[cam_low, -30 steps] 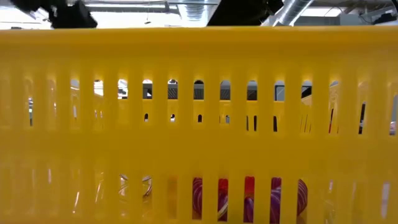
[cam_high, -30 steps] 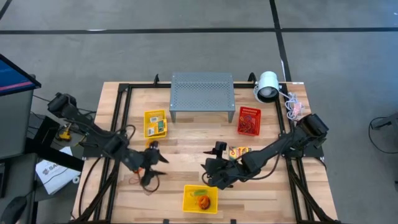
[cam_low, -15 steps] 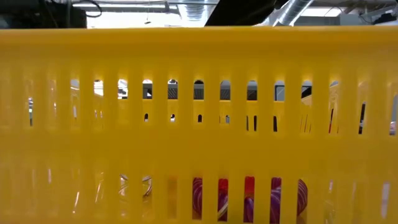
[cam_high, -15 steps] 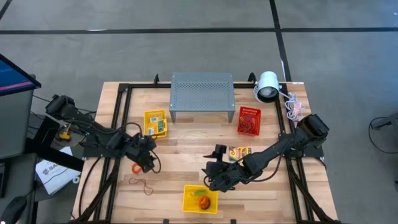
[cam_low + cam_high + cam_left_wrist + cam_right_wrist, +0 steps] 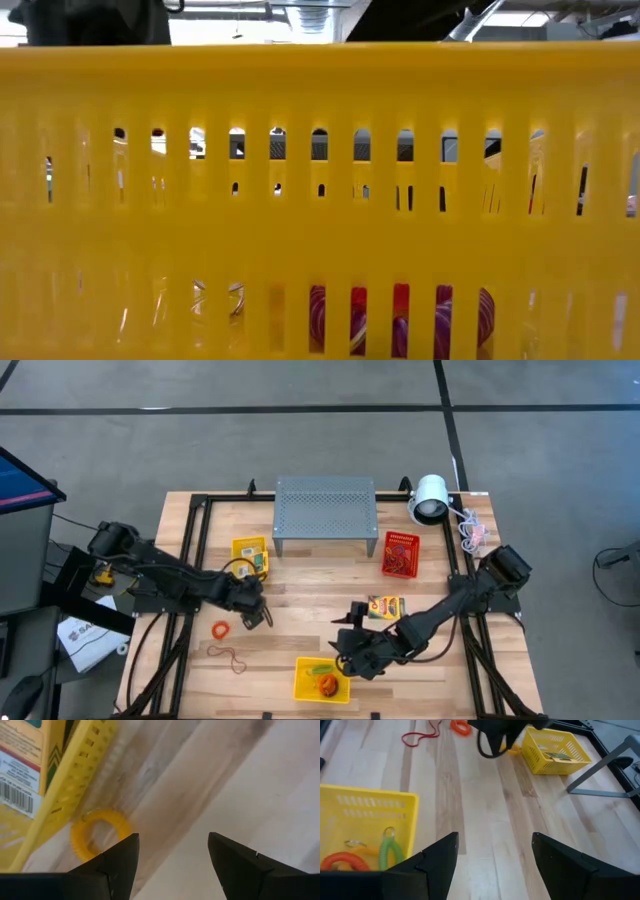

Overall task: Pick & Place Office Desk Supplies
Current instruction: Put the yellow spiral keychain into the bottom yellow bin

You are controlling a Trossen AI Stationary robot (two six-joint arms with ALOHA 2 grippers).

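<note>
My left gripper point(image 5: 252, 612) point(image 5: 172, 840) stands open and points down at bare wood, just near of a yellow basket point(image 5: 250, 557) that holds a crayon box point(image 5: 22, 765). A small yellow ring point(image 5: 95, 837) lies flat against that basket's outer wall point(image 5: 75, 775). An orange ring point(image 5: 219, 628) and a red rubber-band loop point(image 5: 232, 655) lie flat near the left edge. Another crayon box point(image 5: 385, 605) lies flat at mid-table. My right gripper point(image 5: 347, 650) point(image 5: 495, 840) hangs open beside the near yellow basket point(image 5: 322, 680), which holds orange and green coils point(image 5: 365, 855).
The grey perforated stand point(image 5: 325, 515) stands at the far middle, a white lamp point(image 5: 430, 498) at the far right, a red basket point(image 5: 399, 553) in front of it. The near yellow basket's wall point(image 5: 320, 200) fills the low view. Bare wood lies between the two grippers.
My left gripper has gone from near the orange ring toward the table's far side, down beside the far yellow basket, tipping to point steeply down and rolling. My right gripper has shifted a little toward the near edge, uncovering the mid-table crayon box.
</note>
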